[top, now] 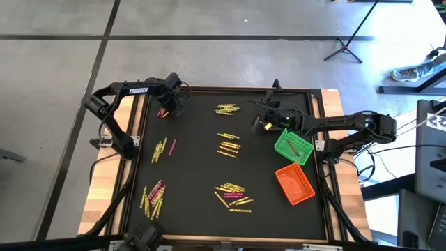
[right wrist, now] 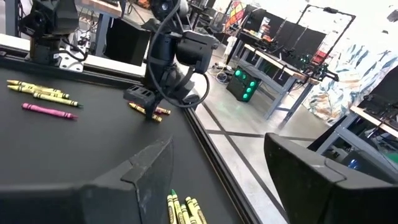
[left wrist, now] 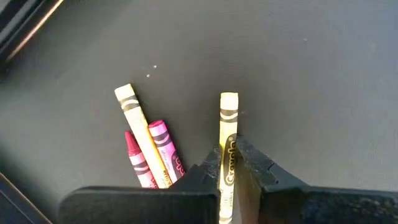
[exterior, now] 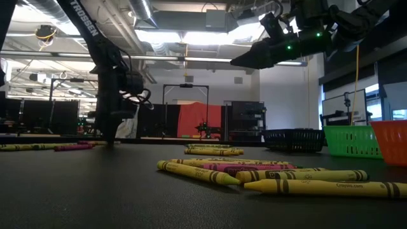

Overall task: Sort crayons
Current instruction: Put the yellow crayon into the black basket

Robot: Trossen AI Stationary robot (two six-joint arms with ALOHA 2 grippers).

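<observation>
At the mat's [top: 195,174] far left corner, a yellow crayon [left wrist: 227,143] is clamped lengthwise between the jaws of the left gripper [left wrist: 227,171], low against the mat, apparently singled out from the pink crayons [left wrist: 163,149] and the yellow one lying just beside it. Other crayon clusters [top: 228,143] are left scattered across the mat. The right gripper [top: 259,123] is held above the surface near the green bin [top: 280,144], jaws apart, seemingly kept waiting.

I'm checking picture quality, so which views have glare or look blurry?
Low view: bright ceiling lights glare behind the arms, near crayons sharp, bins softer. Left wrist view: evenly lit, the yellow crayon between the left gripper's fingers crisp. Right wrist view: the background at upper right washed out by glare.
</observation>
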